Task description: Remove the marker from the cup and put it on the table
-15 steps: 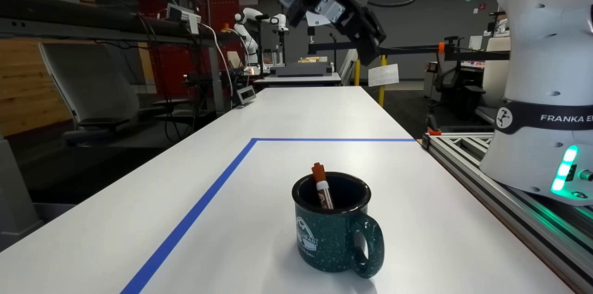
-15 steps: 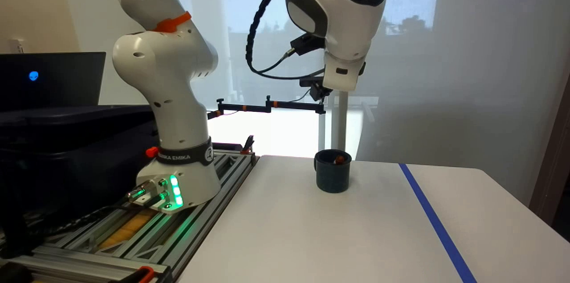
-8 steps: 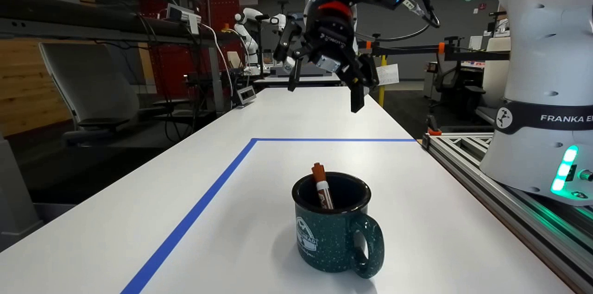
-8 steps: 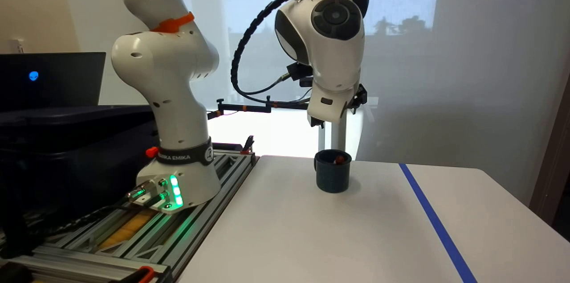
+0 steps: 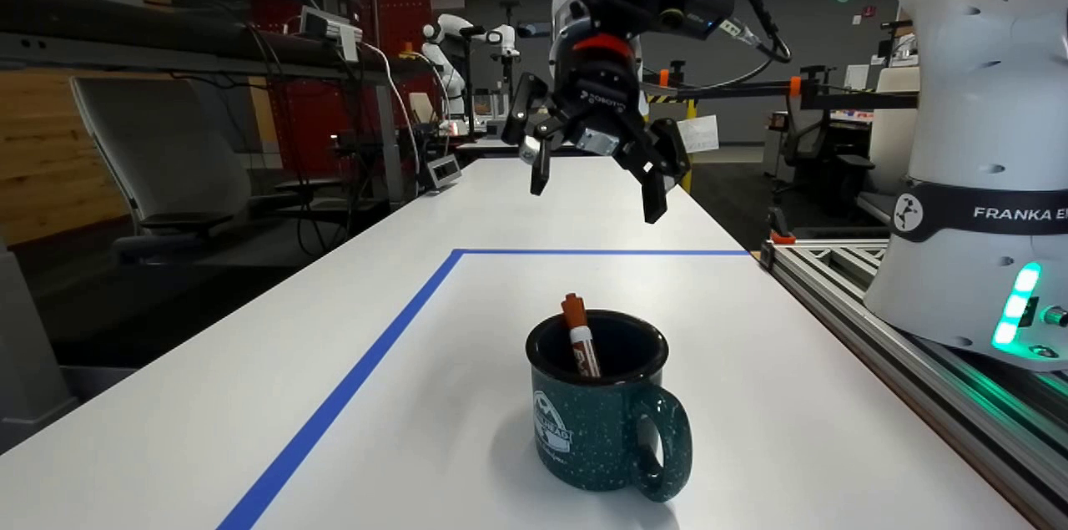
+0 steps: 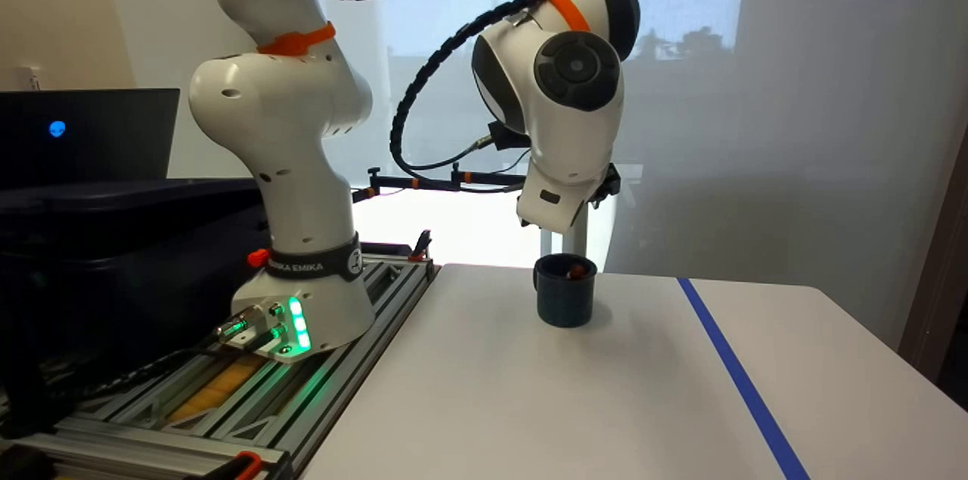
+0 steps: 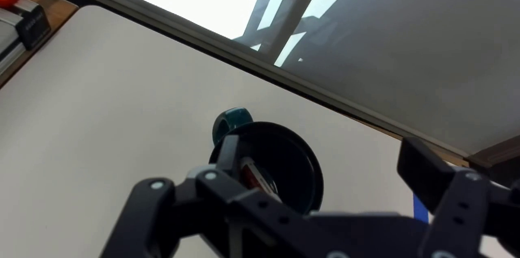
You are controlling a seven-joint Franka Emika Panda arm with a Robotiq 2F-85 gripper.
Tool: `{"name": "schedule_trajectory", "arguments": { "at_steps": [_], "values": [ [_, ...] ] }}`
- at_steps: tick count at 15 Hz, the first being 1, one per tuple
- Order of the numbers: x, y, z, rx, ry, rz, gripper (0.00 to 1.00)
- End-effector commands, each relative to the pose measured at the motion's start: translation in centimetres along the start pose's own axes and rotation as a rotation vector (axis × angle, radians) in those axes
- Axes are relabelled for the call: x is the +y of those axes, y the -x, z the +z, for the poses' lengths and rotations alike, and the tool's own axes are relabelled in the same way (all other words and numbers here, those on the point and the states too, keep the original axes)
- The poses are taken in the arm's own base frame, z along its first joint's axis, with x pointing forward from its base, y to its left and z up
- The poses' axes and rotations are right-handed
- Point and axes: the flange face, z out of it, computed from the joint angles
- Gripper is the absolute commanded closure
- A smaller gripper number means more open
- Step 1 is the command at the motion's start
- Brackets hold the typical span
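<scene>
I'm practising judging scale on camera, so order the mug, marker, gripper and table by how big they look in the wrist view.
1. Table
2. Gripper, looking larger for being nearest
3. Mug, partly covered by the gripper
4. Marker, only partly visible inside the mug
</scene>
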Motion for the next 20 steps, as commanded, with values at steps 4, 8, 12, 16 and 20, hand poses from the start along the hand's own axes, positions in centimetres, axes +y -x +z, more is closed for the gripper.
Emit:
{"name": "schedule_trajectory", "arguments": {
  "at_steps": [4, 8, 12, 16, 20],
  "values": [
    [1.1, -3.9, -0.5, -0.054, -0.005, 0.107, 0.00],
    [0.7, -5.5, -0.1, -0.094, 0.009, 0.133, 0.00],
    [-0.5, -6.5, 0.7, -0.126, 0.038, 0.148, 0.00],
    [-1.1, -7.8, 1.7, -0.146, 0.056, 0.168, 0.00],
    [-1.5, -8.3, 3.5, -0.159, 0.094, 0.184, 0.00]
  ]
}}
